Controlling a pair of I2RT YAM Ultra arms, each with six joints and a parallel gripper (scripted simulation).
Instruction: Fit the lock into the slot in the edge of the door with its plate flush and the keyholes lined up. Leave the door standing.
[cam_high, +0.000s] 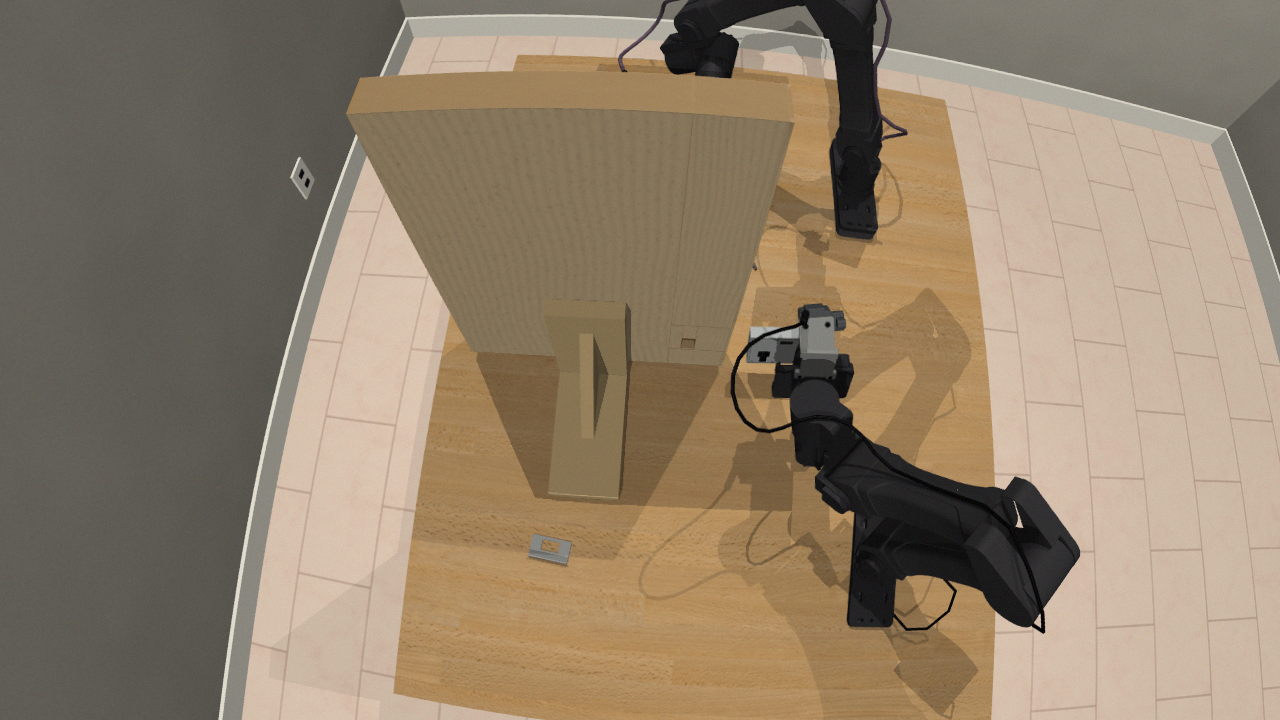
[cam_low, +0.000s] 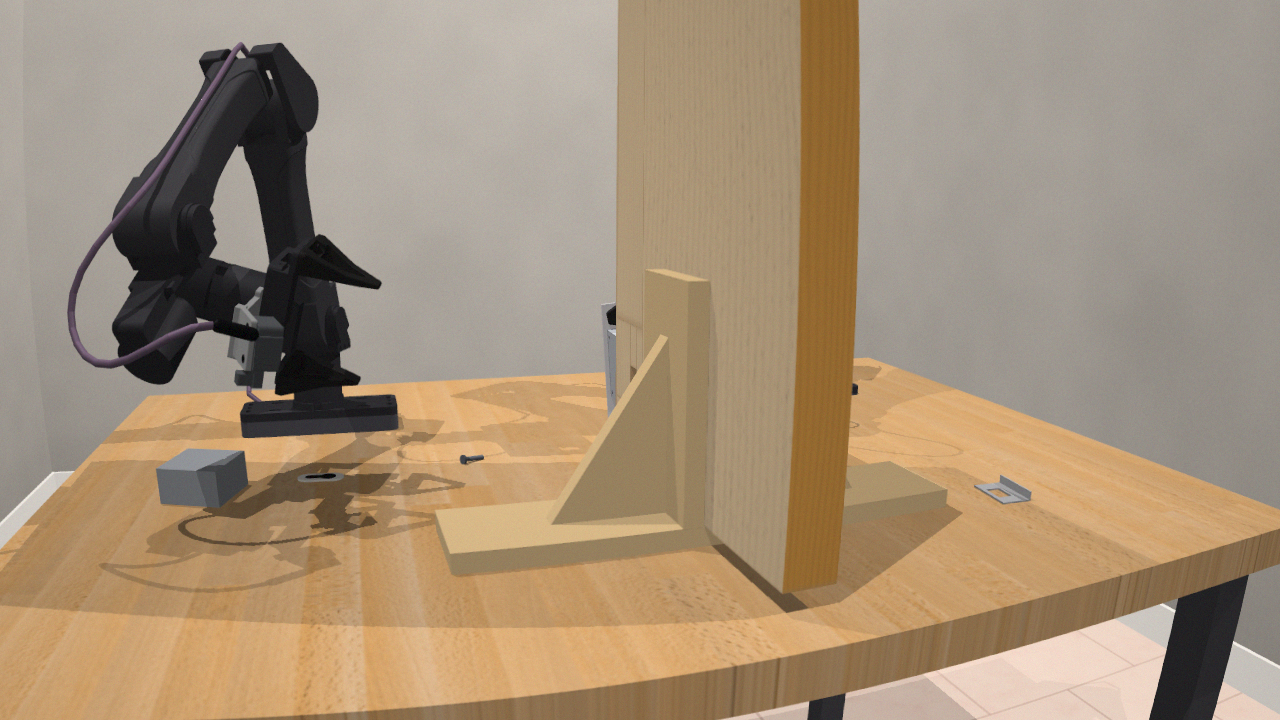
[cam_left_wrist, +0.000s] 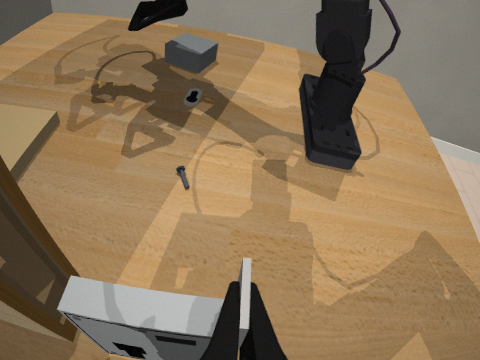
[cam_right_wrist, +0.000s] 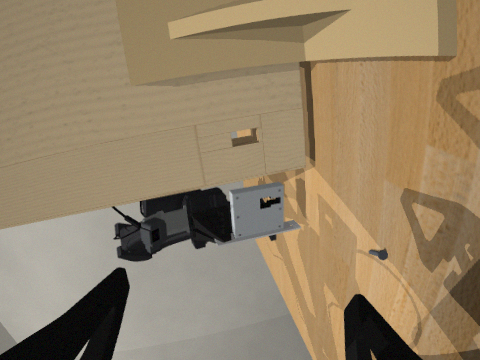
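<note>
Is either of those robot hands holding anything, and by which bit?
The left gripper pinches the lock by its face plate; the right gripper holds nothing.

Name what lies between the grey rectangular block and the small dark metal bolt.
A pale oval keyhole plate, seen in the left wrist and exterior views.

And here we have the door (cam_high: 554, 205) (cam_low: 716, 223) (cam_right_wrist: 75, 120) in matt, finely grained pale wood, the lock (cam_high: 771, 344) (cam_left_wrist: 145, 305) (cam_right_wrist: 257, 210) in smooth, light grey metal, the tabletop (cam_high: 501, 626) (cam_low: 537, 635) (cam_left_wrist: 125, 200) (cam_right_wrist: 365, 125) in warm, streaky wood with a soft sheen, the right gripper (cam_low: 347, 331) (cam_right_wrist: 240, 293) in dark matt plastic!
</note>
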